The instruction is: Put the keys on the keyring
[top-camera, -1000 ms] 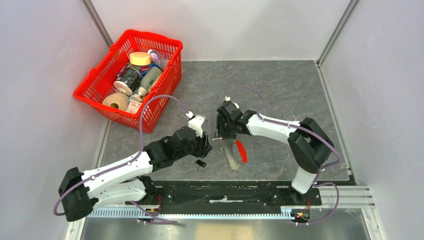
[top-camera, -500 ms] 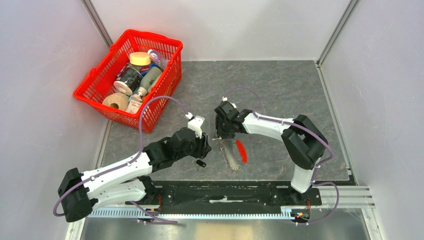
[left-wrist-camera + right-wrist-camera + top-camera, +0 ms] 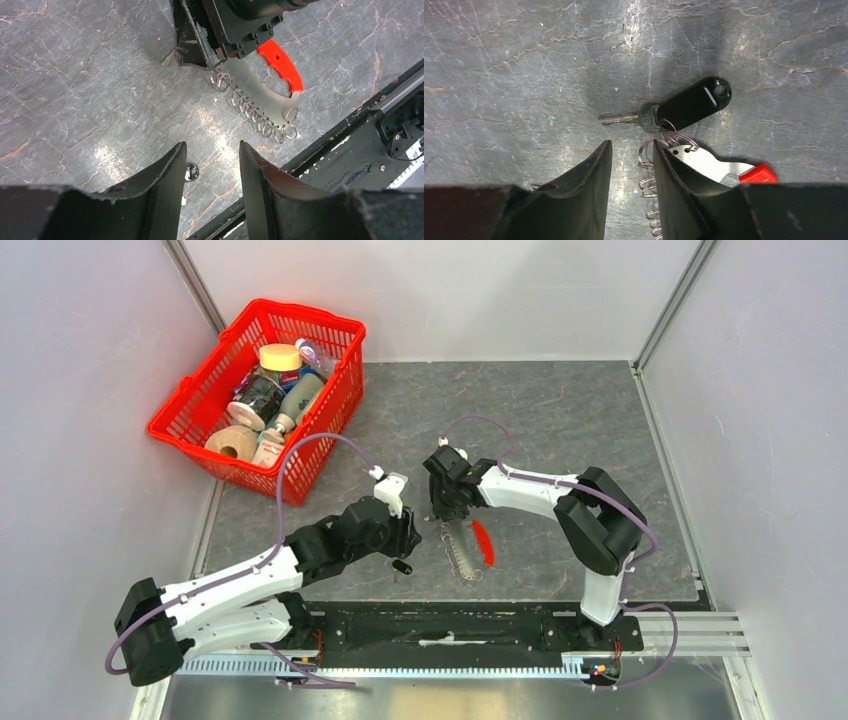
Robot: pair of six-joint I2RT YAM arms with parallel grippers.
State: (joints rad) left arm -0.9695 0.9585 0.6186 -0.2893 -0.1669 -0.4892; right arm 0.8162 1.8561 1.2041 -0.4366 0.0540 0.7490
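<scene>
Your right end effector (image 3: 631, 150) hangs over a key (image 3: 621, 119) just beside the keyring (image 3: 704, 162), fingers apart; left end effector (image 3: 211, 150) gapes empty; basket (image 3: 180, 410) well apart.

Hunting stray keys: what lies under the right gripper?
A silver key and black tag on the mat, at the keyring's end rings; the right gripper's finger covers some rings.

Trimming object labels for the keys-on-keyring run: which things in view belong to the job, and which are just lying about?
Job in hand:
- key with black tag
- keyring, the one with the red grip
- small dark piece, likely another key

Lying about:
- red basket
- bottles and tape roll inside it
</scene>
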